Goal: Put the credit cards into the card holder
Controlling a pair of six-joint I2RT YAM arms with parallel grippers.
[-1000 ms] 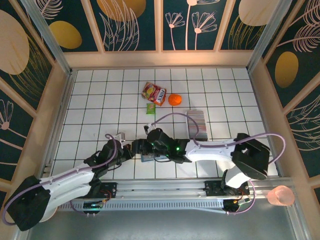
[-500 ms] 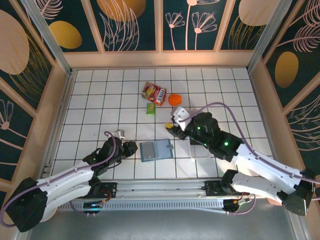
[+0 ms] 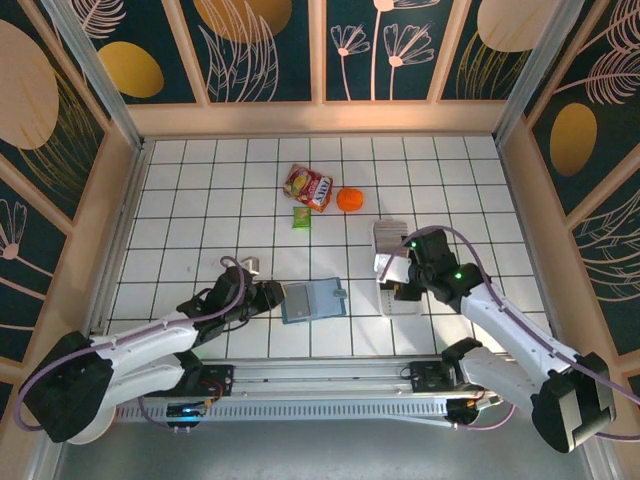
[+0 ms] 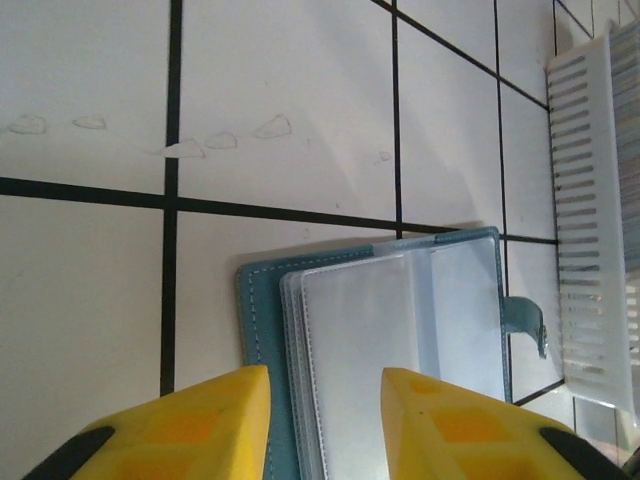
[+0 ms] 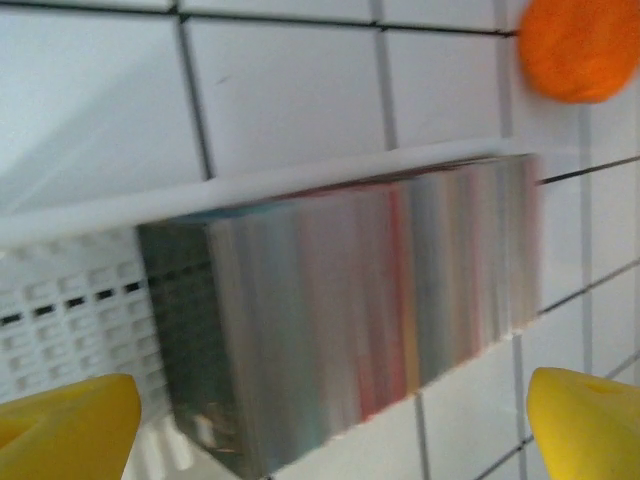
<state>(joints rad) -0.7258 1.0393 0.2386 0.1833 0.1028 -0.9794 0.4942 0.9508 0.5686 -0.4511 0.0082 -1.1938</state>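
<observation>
Watching wallet lying open and flat on tabletop, clear sleeves facing up, tab pointing to 3 o'clock. Holding left fingers parted at its 9 o'clock edge, gripping nothing. Spotting cards standing packed on edge in tray, just at 3 o'clock of wallet. Holding right fingers spread wide over that stack, gripping nothing. Noting orange sitting near tray's 11 o'clock.

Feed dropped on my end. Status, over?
Left gripper open at edge of card holder. Right gripper open over credit cards stacked in tray. Holder lies open, nothing blocking it.
</observation>
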